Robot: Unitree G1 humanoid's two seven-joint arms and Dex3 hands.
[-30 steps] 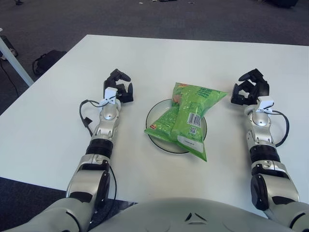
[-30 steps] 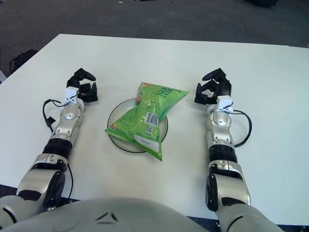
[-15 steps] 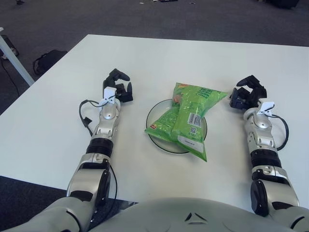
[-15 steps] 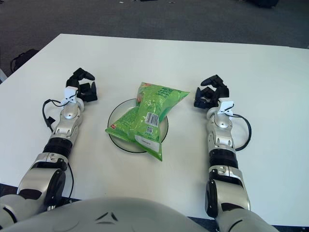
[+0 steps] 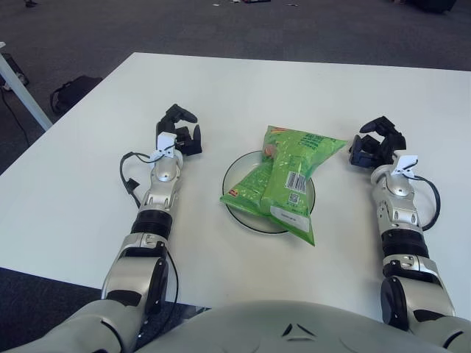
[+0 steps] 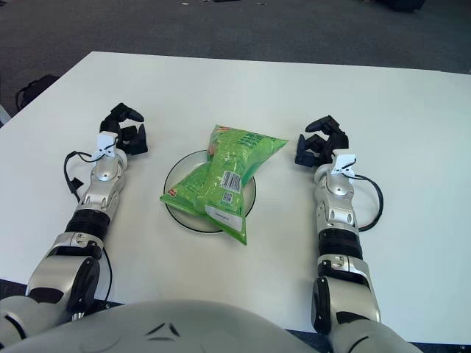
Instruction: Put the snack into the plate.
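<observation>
Snack: two bright green snack bags (image 5: 283, 176) lie overlapping at the centre of the frame, on the plate. The upper bag shows a barcode label and hangs past the plate's rim at upper right and at lower right.
Plate: a white plate with a dark rim (image 5: 231, 175) sits on the counter at mid-frame, mostly covered by the bags.
Counter: a white counter (image 5: 257, 88) fills most of the view; dark floor shows beyond its far edge.
Left robot hand: the left robot hand (image 5: 180, 132) shows left of the plate, well apart from it, black fingers loosely curled and holding nothing.
Right robot hand: the right robot hand (image 5: 375, 143) shows right of the plate, near the bag's upper right corner but apart from it, fingers loosely curled and empty.
Arms: both silver forearms stretch from the bottom of the frame toward the hands, each with a black cable looped beside the wrist.
Floor item: a dark bag (image 5: 72, 92) lies on the floor at upper left.
</observation>
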